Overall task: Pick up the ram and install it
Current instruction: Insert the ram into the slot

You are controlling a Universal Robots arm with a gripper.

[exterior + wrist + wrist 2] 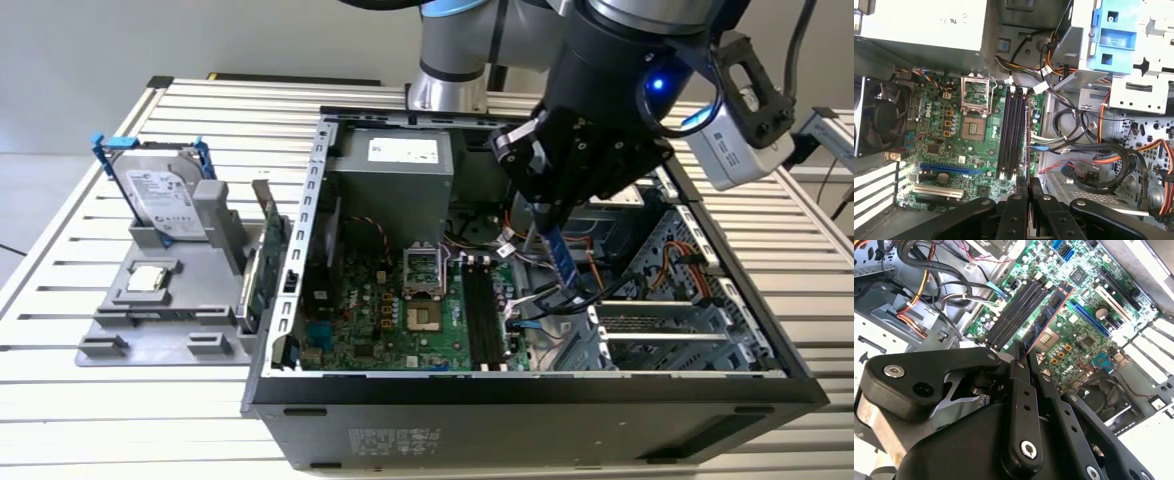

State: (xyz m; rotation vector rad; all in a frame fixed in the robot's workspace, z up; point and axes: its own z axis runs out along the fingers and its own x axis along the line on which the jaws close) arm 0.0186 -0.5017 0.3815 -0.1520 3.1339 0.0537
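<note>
The gripper [543, 213] is clamping the ram [562, 260] on edge inside the open computer case [534, 385], near the motherboard's [387, 320] black slots [483, 310]. In the exterior view, at the case's nine o'clock, a grey tray [134, 340] is holding a white-labelled hard drive [160, 195] and an expansion card [271, 245]. The label's print is showing too small to read.

Long bluish-green ram [1048, 317] with dark chips, tilted, in the gripper [1022, 349], near black slots [1013, 315].

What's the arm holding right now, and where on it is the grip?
The gripper holds the ram by one short end, jaws shut on its flat faces; the rest hangs free over the open computer case.
</note>
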